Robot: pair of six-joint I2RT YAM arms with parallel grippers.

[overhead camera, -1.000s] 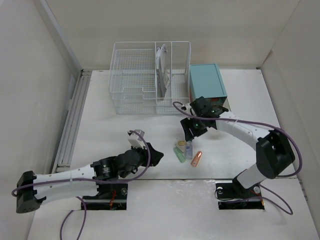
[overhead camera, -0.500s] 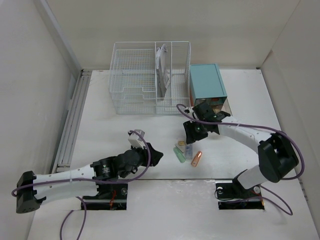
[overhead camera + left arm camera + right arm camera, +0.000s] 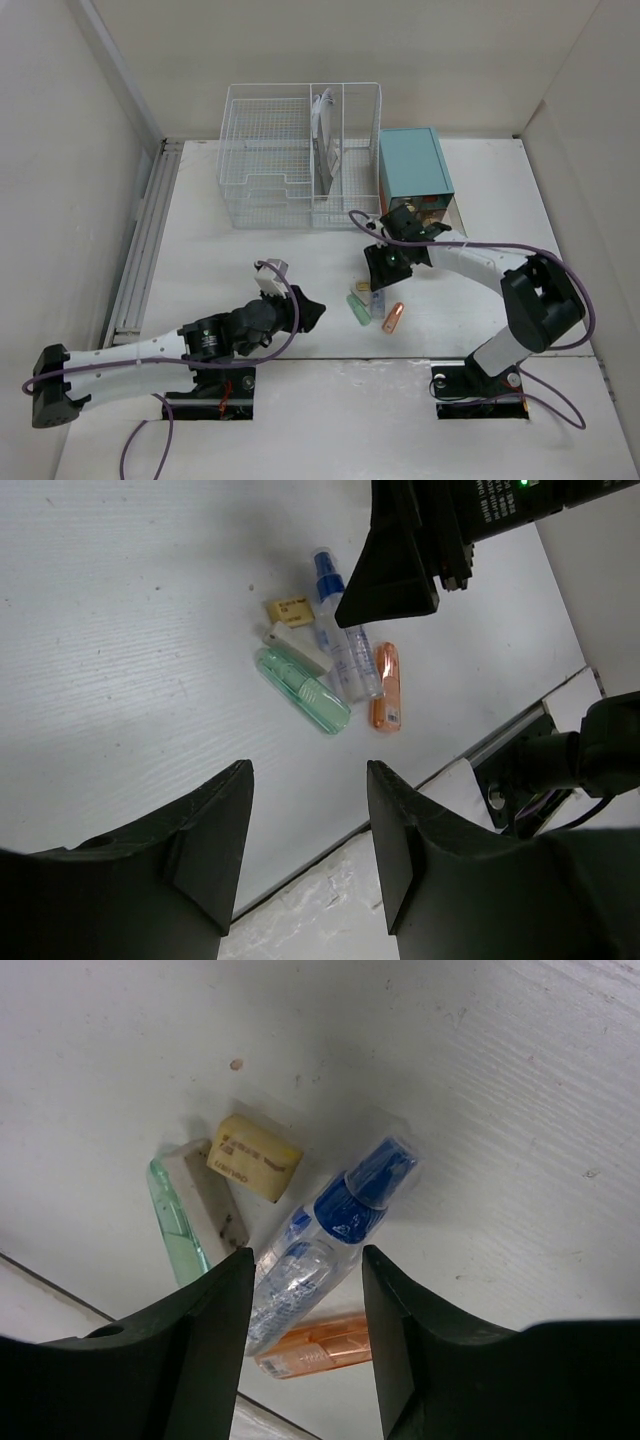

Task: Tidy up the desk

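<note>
ok so the desk [image 3: 220,240] is the big white top filling most of the overhead view. metal rail [image 3: 145,240] runs down its left edge, wire basket [image 3: 270,150] + teal drawer cabinet [image 3: 412,165] are parked at the back. right gripper [image 3: 383,268] is down low over a lil pile of stuff mid-right on the desk, jaws apart and straddling a clear spray bottle [image 3: 330,1230] w/ a blue cap thats lying flat. cant tell if the fingers actually touch it, doesnt look clamped tho. right by the bottle: a yellow eraser [image 3: 253,1157], a whitish block [image 3: 212,1200] up against a see-thru green case [image 3: 178,1235], and an orange tube [image 3: 320,1348] just beside it on the other side. left gripper [image 3: 305,312] sits nearer the front, well apart from the pile, jaws spread w/ nothing btwn them, just bare desk underneath.
</note>
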